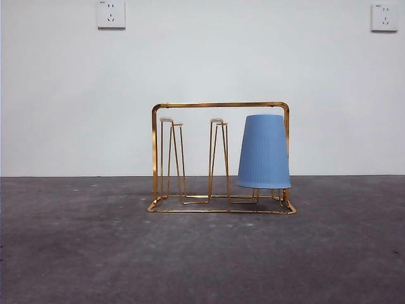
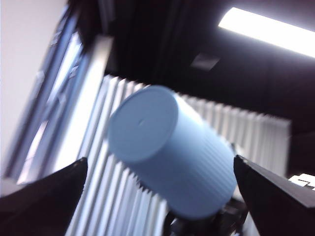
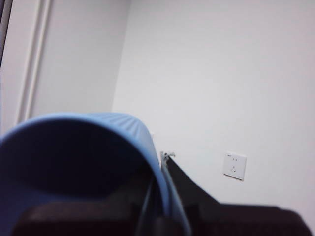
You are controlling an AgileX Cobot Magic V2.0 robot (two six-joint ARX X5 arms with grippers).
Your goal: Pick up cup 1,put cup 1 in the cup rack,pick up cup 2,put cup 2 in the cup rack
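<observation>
The gold wire cup rack stands mid-table in the front view. One blue ribbed cup hangs upside down on its right prong; the two left prongs are bare. No arm shows in that view. My right gripper is shut on the rim of a second blue cup, whose open mouth shows in the lower left of its wrist view. In the left wrist view that cup, base up and tilted, sits between the wide-open jaws of my left gripper, with a dark gripper at its lower end.
The dark grey table runs to a white wall with two sockets. The left wrist view faces up at window blinds and a ceiling light. The right wrist view shows a wall socket.
</observation>
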